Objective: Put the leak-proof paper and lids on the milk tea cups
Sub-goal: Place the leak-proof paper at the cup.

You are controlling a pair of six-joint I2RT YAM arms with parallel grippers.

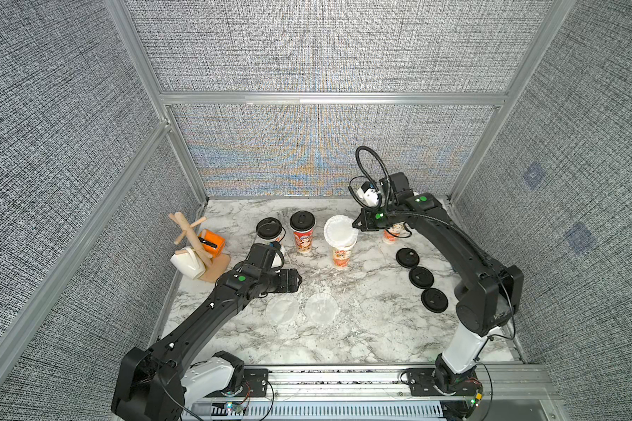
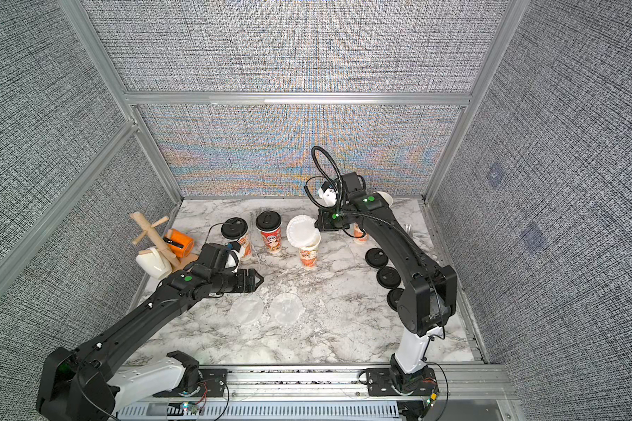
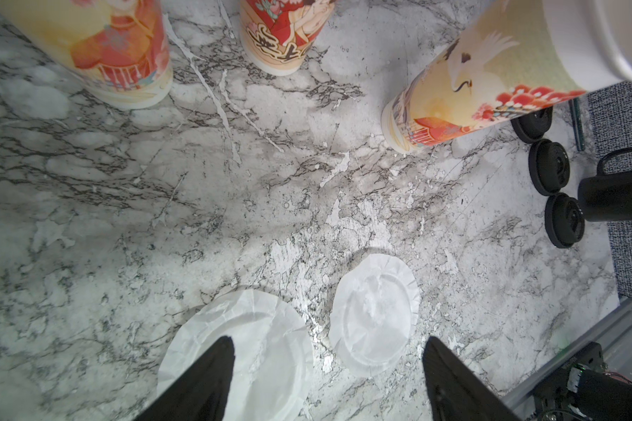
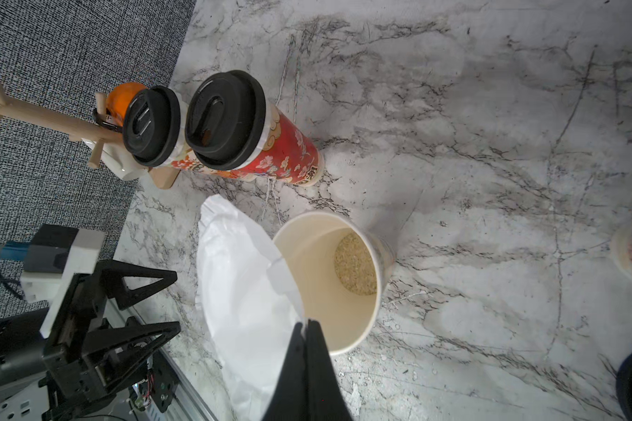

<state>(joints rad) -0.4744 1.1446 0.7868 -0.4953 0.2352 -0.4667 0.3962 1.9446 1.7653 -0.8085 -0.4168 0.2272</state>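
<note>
The table (image 1: 362, 328) is white marble veined grey and black; the milk tea cups (image 1: 302, 238) are cream with red-orange cartoon prints; the leak-proof paper (image 1: 321, 308) at lower centre is translucent white; the lids (image 1: 421, 277) at right are black; the mug (image 1: 185, 264) at left is white, the holder (image 1: 212, 241) beside it light tan; the walls (image 1: 307, 54) are speckled grey weave.

Enclosed on three sides by grey woven-textile wall panels (image 1: 52, 145), seen in both top views; held in a silver aluminium frame (image 1: 138, 54), with uprights at the rear corners and a crossbar (image 1: 329, 98) across the back panel (image 1: 325, 47); coloured rainbow shimmer (image 1: 318, 164) over its lower half; two faint bluish square patches (image 1: 533, 175) on the right-hand panel. Based on a table (image 1: 362, 328) of white marble pattern with dark grey veins, scuffed and flecked white near the middle; bordered in front by an aluminium rail (image 1: 343, 377). Brightly and evenly lit; shadows soft and short.
</note>
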